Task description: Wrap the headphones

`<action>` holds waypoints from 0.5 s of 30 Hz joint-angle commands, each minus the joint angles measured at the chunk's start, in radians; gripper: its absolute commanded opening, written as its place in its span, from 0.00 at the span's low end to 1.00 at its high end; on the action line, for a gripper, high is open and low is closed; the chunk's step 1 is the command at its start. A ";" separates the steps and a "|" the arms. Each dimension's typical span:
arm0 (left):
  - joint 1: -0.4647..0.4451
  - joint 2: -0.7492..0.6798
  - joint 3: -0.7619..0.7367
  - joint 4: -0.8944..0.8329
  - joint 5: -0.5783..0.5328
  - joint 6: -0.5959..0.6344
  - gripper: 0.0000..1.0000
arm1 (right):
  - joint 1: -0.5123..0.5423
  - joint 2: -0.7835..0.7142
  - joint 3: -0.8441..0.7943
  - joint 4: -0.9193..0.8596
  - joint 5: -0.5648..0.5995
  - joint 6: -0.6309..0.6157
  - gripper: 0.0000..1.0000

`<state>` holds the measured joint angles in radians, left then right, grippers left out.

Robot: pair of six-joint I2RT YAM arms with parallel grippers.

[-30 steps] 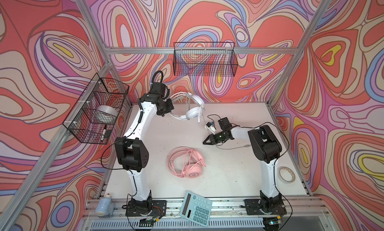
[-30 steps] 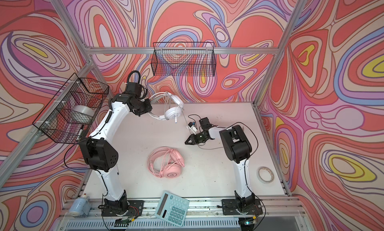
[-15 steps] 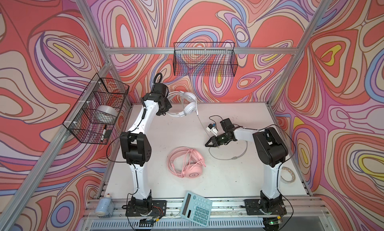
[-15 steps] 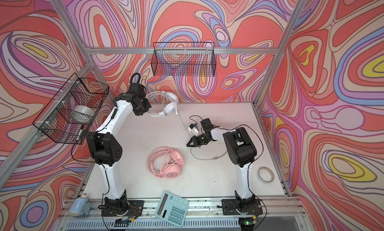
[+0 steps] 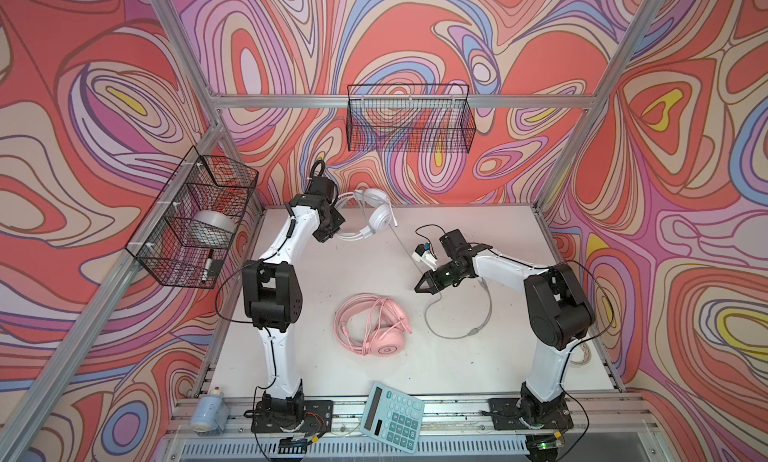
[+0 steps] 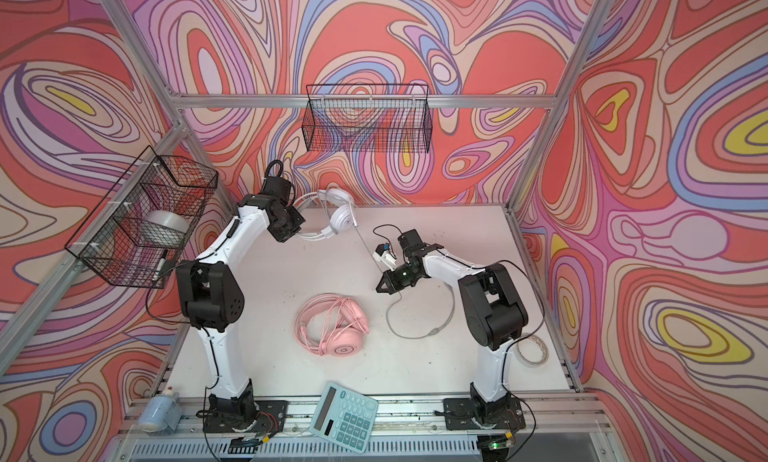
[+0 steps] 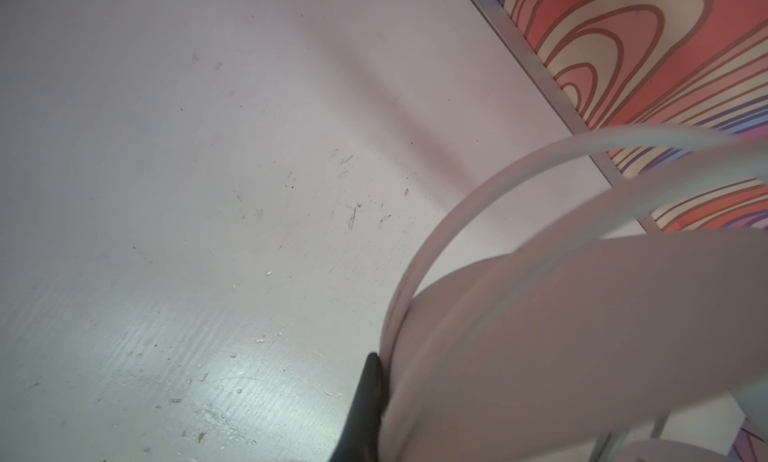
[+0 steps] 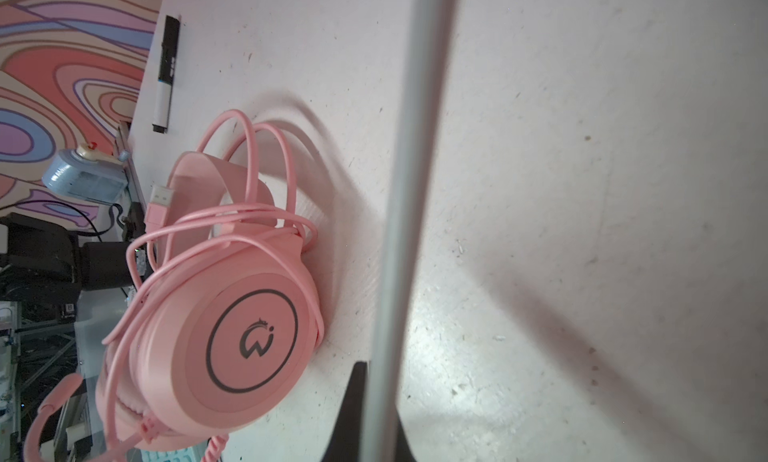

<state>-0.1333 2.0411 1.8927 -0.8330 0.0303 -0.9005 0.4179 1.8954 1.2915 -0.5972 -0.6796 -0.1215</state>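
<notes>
Since the earlier frames the right gripper (image 5: 419,289) has been closed on the greyish cable (image 5: 404,247), and a wider slack loop has been laid out on the table (image 5: 478,372) to the lower right of centre. In both top views the white headset (image 6: 341,219) is held up at upper centre, its headband (image 5: 353,238) clamped by the left gripper (image 5: 330,233). The pink headset (image 5: 374,327), already bundled in its own cable, lies at centre. The cable is drawn nearly straight from the ear cup (image 5: 380,222) down to the right jaws, so by any further pull apart the headband could be dragged out of the left grip, or the thin cable slipped through. The trailing loop could also be snagged on the right arm (image 5: 498,268) or swept into the pink headset.
</notes>
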 commanded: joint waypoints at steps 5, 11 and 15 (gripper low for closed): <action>0.021 -0.099 -0.069 0.133 0.126 -0.140 0.00 | 0.059 -0.004 0.110 -0.171 0.094 -0.070 0.00; 0.032 -0.129 -0.114 0.155 0.116 -0.169 0.00 | 0.116 0.009 0.166 -0.234 0.136 -0.107 0.00; 0.034 -0.125 -0.120 0.160 0.090 -0.192 0.00 | 0.150 -0.011 0.181 -0.265 0.151 -0.140 0.00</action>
<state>-0.1097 1.9644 1.7744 -0.7536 0.1318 -1.0229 0.5484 1.8961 1.4525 -0.7929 -0.5537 -0.2169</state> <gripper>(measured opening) 0.084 0.041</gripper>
